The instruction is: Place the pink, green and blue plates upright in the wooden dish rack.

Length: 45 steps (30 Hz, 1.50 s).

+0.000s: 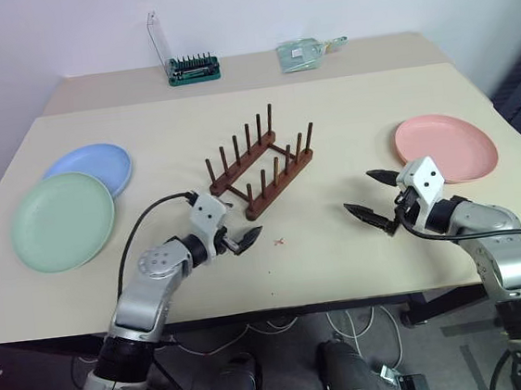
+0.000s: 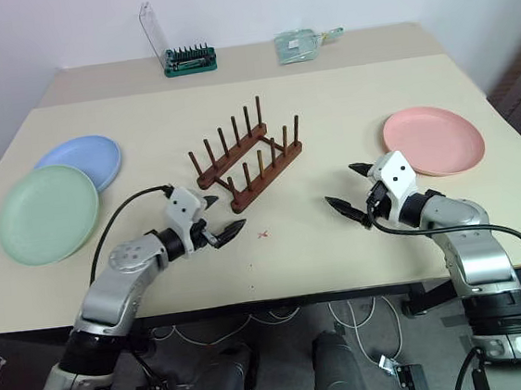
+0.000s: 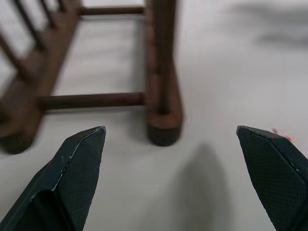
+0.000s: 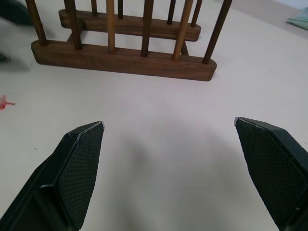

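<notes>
**Desk:** What sits nearest the front edge of the tabletop [image 1: 361,268]?

**Photographer:** Both tools, low over the bare surface. The left tool [image 1: 234,240] hangs just before the near end of the dish rack [image 1: 259,163], fingers spread, holding nothing. The right tool [image 1: 370,195] hovers right of centre, fingers likewise wide apart and empty.

**Desk:** And the rack?

**Photographer:** Mid-tabletop, empty of plates. Its two pegged rails run diagonally, near end toward the front-left, far end toward the back-right. The slots between the pegs cross that line.

**Desk:** Where are the plates?

**Photographer:** All three lie flat. The pink plate [image 1: 447,147] is by the right edge, just beyond the right tool and a little to its outside. The green plate [image 1: 62,220] is by the left edge, and the blue plate [image 1: 90,169] lies behind it, tucked partly under its far rim.

**Desk:** So which arm goes first?

**Photographer:** My reading: the left. The rack lies close by that tool; the green and blue plates sit well apart from the left tool. Any plate would need tipping onto its edge and turning across the rails to drop between pegs.
</notes>
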Available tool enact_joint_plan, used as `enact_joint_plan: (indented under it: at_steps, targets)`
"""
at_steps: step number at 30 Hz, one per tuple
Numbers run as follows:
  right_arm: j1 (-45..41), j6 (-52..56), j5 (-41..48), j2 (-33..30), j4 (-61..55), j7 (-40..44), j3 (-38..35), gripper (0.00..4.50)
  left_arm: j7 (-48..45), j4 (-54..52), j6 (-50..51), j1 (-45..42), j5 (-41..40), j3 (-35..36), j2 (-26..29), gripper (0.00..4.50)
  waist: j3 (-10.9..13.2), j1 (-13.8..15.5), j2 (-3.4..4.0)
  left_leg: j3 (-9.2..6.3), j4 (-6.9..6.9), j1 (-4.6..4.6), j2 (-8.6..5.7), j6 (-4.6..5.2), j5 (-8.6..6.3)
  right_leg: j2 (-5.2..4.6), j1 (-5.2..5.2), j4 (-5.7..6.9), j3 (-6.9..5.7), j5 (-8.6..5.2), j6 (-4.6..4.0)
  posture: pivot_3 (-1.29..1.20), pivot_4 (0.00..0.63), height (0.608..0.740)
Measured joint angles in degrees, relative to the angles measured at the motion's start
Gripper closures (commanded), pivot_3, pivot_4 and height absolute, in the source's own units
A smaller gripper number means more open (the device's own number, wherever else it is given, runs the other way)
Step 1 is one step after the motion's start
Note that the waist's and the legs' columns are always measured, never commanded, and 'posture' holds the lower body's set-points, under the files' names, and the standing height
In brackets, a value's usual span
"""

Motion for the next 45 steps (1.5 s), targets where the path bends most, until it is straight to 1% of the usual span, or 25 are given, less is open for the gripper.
enact_joint_plan:
  at_steps: [3, 8, 11, 14, 16, 17, 26, 29, 32, 34, 39, 41, 43, 45]
  targets:
    - [0.0, 1.0, 0.2, 0.7, -0.7, -0.9, 0.4, 0.06, 2.1, 2.6, 0.9, -1.8, 1.6, -1.7, -3.6, 0.00, 0.0, 0.2, -0.01, 0.01, 0.03, -0.02, -0.03, 0.03, -0.02, -0.03, 0.06, -0.10, 0.01, 0.01, 0.02, 0.00, 0.150, 0.740]
    - [0.0, 2.8, 0.8, 1.2, -2.7, -2.9, 0.9, 0.06, 2.7, 4.0, 1.7, -3.6, 3.4, -3.8, -6.6, 0.00, 0.0, 0.2, -0.01, 0.03, 0.03, -0.01, -0.03, 0.07, -0.04, -0.02, 0.07, -0.15, 0.01, 0.02, 0.04, 0.00, 0.150, 0.740]
    - [1.7, 3.0, 0.8, 1.2, -4.6, -4.0, 0.7, 0.00, 2.2, 5.4, 0.7, -4.1, 3.7, -3.8, -6.7, 0.88, 0.0, 0.3, 0.02, 0.03, 0.02, 0.00, -0.02, 0.07, -0.04, -0.02, 0.08, -0.15, 0.00, 0.02, 0.05, 0.00, 0.150, 0.740]
    - [4.0, 3.3, 0.9, 1.3, -5.7, -4.4, 0.6, 0.00, 2.3, 7.0, 0.3, -5.0, 3.8, -3.1, -7.3, 2.32, 0.0, 0.3, 0.02, 0.04, 0.04, 0.01, -0.03, 0.08, -0.05, -0.02, 0.15, -0.26, 0.01, 0.05, 0.11, 0.00, 0.150, 0.740]
    - [4.3, 3.8, 1.2, 1.3, -6.0, -4.8, 0.6, 0.00, 2.3, 7.8, -0.4, -5.2, 3.9, -2.5, -7.4, 3.39, 0.0, 0.2, 0.02, 0.05, 0.04, 0.02, -0.03, 0.09, -0.05, -0.02, 0.17, -0.30, 0.01, 0.07, 0.13, 0.00, 0.150, 0.740]
    - [4.3, 4.0, 1.3, 1.3, -6.1, -5.1, 0.5, 0.00, 2.2, 8.2, -0.7, -5.4, 4.2, -2.4, -7.3, 3.74, 0.0, 0.2, 0.03, 0.05, 0.04, 0.04, -0.03, 0.09, -0.05, -0.02, 0.18, -0.30, 0.01, 0.07, 0.13, 0.00, 0.150, 0.740]
    - [5.8, 4.3, 1.8, 1.3, -8.4, -6.1, 0.2, 0.00, -0.6, 10.5, -5.3, -6.3, 6.3, -3.6, -6.0, 3.73, -0.1, 0.3, 0.05, 0.08, 0.04, 0.06, -0.03, 0.15, -0.09, -0.02, 0.26, -0.44, 0.02, 0.09, 0.16, 0.00, 0.150, 0.740]
    - [6.3, 4.9, 1.8, 0.9, -8.7, -5.5, 0.3, 0.00, -7.8, 12.6, -8.6, -7.6, 5.2, -4.3, -4.0, 3.73, -0.1, 0.3, 0.05, 0.08, 0.04, 0.05, -0.03, 0.15, -0.08, -0.01, 0.25, -0.44, 0.01, 0.09, 0.16, 0.00, 0.150, 0.740]
    - [7.1, 5.3, 1.8, 0.4, -8.9, -5.0, 0.3, 0.00, -12.9, 15.5, -11.4, -9.2, 4.8, -5.2, -3.7, 3.73, 0.0, 0.2, 0.04, 0.09, 0.04, 0.02, -0.03, 0.17, -0.10, -0.02, 0.25, -0.51, 0.01, 0.10, 0.16, 0.00, 0.150, 0.740]
    - [8.0, 5.4, 1.8, 0.1, -9.5, -4.9, 0.3, 0.00, -16.9, 19.3, -14.4, -11.7, 4.6, -5.5, -3.4, 3.73, 0.0, 0.2, 0.03, 0.09, 0.04, 0.02, -0.03, 0.17, -0.10, -0.01, 0.24, -0.50, 0.00, 0.11, 0.17, 0.00, 0.150, 0.740]
    - [9.1, 5.4, 1.7, 0.0, -9.9, -5.3, 0.3, 0.00, -21.1, 26.4, -20.0, -15.5, 4.6, -5.4, -3.0, 3.73, 0.0, 0.0, 0.03, 0.11, 0.03, 0.02, -0.02, 0.18, -0.10, -0.01, 0.23, -0.50, 0.01, 0.11, 0.18, 0.00, 0.150, 0.740]
    - [9.6, 5.4, 1.6, 0.0, -10.5, -5.8, 0.3, 0.00, -22.2, 29.3, -21.1, -16.6, 4.5, -5.2, -3.0, 2.66, 0.0, 0.0, 0.02, 0.11, 0.03, 0.02, -0.03, 0.18, -0.10, -0.01, 0.23, -0.51, 0.01, 0.12, 0.19, 0.00, 0.150, 0.740]
    - [10.0, 5.4, 1.4, 0.0, -11.1, -6.0, 0.3, 0.00, -22.0, 31.0, -21.9, -17.3, 4.5, -4.5, -3.0, 1.82, 0.0, 0.0, 0.02, 0.10, 0.04, 0.02, -0.02, 0.18, -0.10, -0.01, 0.23, -0.51, 0.02, 0.13, 0.20, 0.00, 0.150, 0.740]
    - [10.5, 5.4, 1.1, -0.2, -11.5, -6.1, 0.3, 0.00, -20.7, 31.8, -22.4, -17.5, 4.9, -3.4, -2.8, 0.76, 0.0, 0.0, 0.02, 0.10, 0.03, 0.02, -0.02, 0.19, -0.10, -0.01, 0.23, -0.50, 0.01, 0.13, 0.21, 0.00, 0.150, 0.740]
